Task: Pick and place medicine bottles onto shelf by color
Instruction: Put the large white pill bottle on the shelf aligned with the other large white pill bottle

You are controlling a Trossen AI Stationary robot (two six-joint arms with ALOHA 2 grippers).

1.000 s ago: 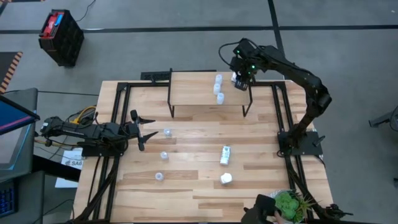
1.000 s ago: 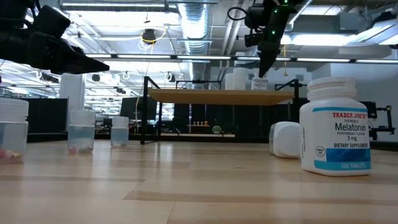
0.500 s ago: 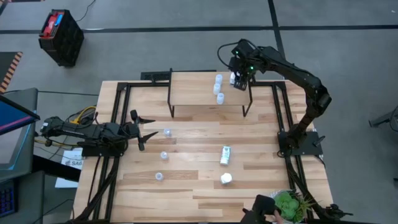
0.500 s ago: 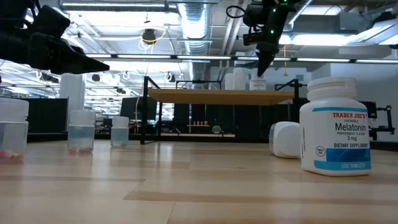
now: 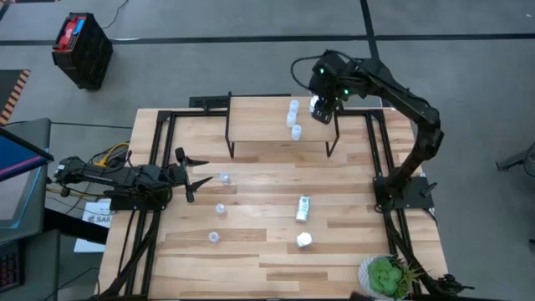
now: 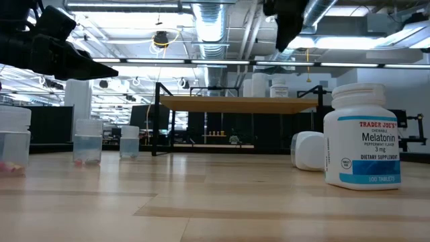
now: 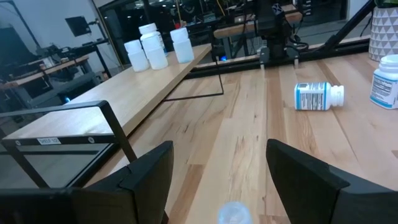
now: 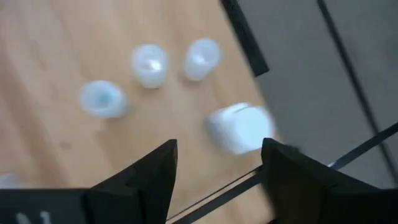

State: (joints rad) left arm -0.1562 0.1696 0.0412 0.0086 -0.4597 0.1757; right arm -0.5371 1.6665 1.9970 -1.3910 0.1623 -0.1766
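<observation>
Right claw (image 5: 321, 107) is hanging open above the white bottle (image 5: 318, 105) at the shelf (image 5: 259, 121) edge; brushing it risks toppling it off

Bare shelf (image 5: 259, 125) left of bottles (image 5: 293, 119)

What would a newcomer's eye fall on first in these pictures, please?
Probably the right gripper, open above the shelf's right end, where a white bottle stands beside three pale-blue bottles. Next, the Melatonin bottle standing large in the low view.
</observation>
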